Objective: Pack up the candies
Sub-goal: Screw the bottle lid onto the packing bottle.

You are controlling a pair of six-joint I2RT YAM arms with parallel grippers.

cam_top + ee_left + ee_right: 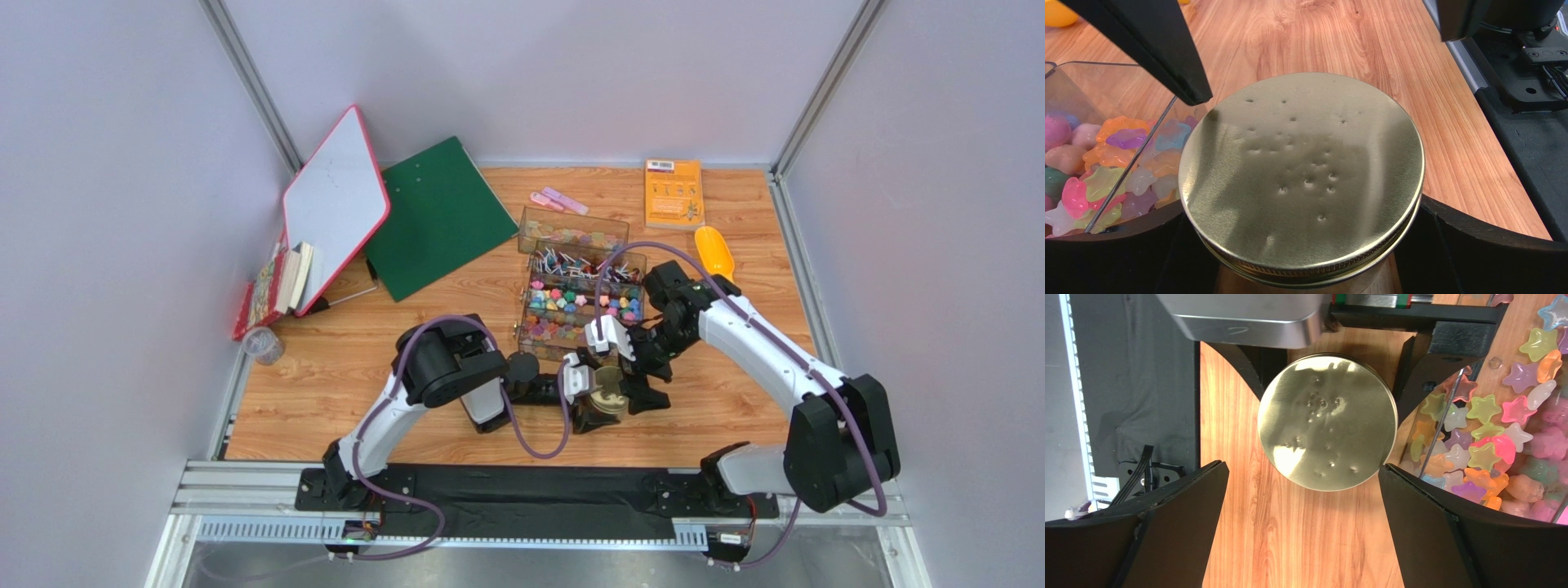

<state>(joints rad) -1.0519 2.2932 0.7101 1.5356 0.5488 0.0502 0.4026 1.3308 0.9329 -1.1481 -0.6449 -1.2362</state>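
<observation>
The lid (604, 390) sits on a jar (1303, 286) at the table's (319, 368) near middle. Just behind stands a box (572, 227), candies (577, 300) inside. A scoop (714, 251) lies to its right, a booklet (673, 192) farther back, and a folder (439, 214) and board (334, 202) far left.

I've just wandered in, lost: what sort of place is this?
Most likely a robot lab test cell: a left arm and a right arm bolted to a rail edging a wooden table, plain grey partition walls around it, and props like a clear box of candies and a whiteboard.
</observation>
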